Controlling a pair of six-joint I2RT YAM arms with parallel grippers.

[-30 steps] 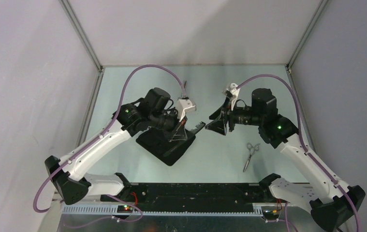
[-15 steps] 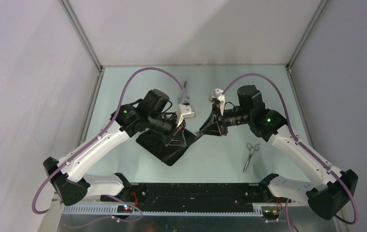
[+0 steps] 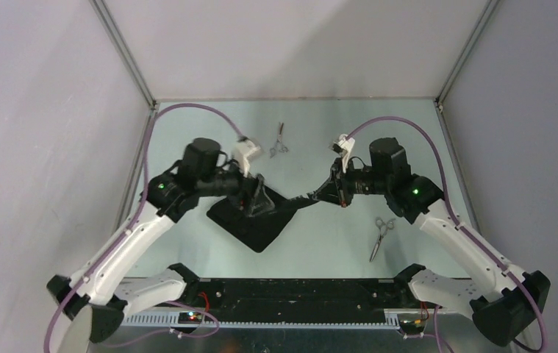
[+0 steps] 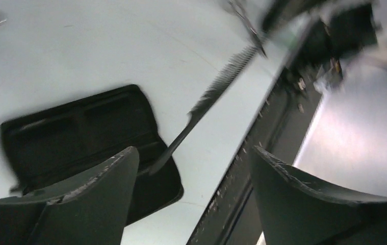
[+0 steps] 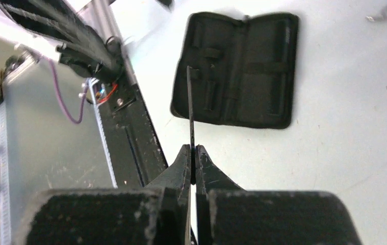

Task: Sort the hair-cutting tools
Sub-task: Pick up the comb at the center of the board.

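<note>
Since a second ago my left pincer (image 4: 192,152) has let go and swung back to the left. Its jaws stand wide with nothing between them. My right pincer (image 5: 192,153) has meanwhile come in and pinched down on the slim black plastic comb (image 4: 221,86).

That comb now hangs from my right side alone. It is nipped edge-on between the closed fingertips, by what looks like its toothed end, though the blur leaves some doubt. Its thin tail points through the air toward the black rectangular fabric case (image 5: 252,66), which lies open on the pale green table (image 3: 334,243).

I judge the handover done and the placing about to start. My hold is close to one end, so the comb makes a long lever, and a quick wrist turn could twist it out of line. I would move slowly and keep it level. I would lead with the free tail toward one of the case's straps (they look narrow). I would open only once the comb is supported. My left should stay well back.

One pair of small silver metal scissors (image 3: 381,237) lies beside my right arm. A second pair of silver scissors (image 3: 279,142) lies at the far side. I cannot make out another comb.
</note>
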